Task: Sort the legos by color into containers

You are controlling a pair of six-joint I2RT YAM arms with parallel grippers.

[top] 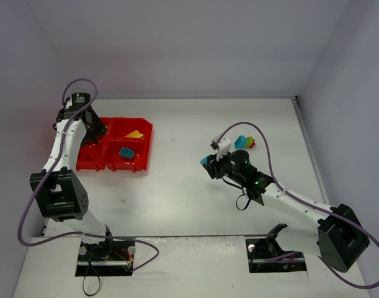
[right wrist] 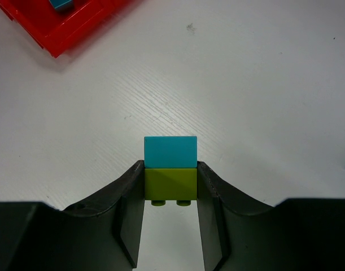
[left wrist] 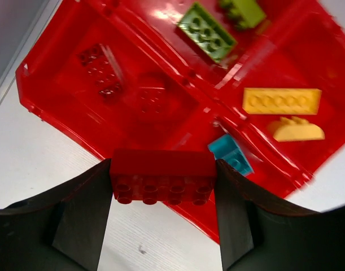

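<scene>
Two sets of matte black fingers each pinched a load. The left fingers (left wrist: 96, 197) stood fairly wide, clamped on the short ends of a red brick (left wrist: 162, 169), a long block with round studs along its 6 o'clock edge. It hung over the 6 o'clock rim of the tray (left wrist: 59, 118). The right fingers (right wrist: 130, 209) were drawn close together, squeezing a lime green brick (right wrist: 170, 183) that had a smooth-faced teal brick (right wrist: 170, 151) joined to its 12 o'clock side. Behind that stack lay white, faintly grained tabletop (right wrist: 245, 84), and a corner of the tray showed only at 11 o'clock of the right wrist view.

One tray sat toward 10 o'clock on the tabletop: shallow, glossy red plastic with glare on its ridges, split into four square compartments. In the left wrist view, the 12 o'clock compartment held two lime green pieces (left wrist: 206, 31). The 3 o'clock one held two yellow pieces, a long flat plate (left wrist: 281, 100) and an arched piece (left wrist: 296, 130). One small teal piece (left wrist: 231, 155) lay toward 5 o'clock. The 10 o'clock compartment showed two dark studded red shapes (left wrist: 99, 70), hard to tell from the red floor.

Toward 2 o'clock on the tabletop lay a small loose cluster (top: 244, 141) of teal, red and yellow; its count could not be told.
</scene>
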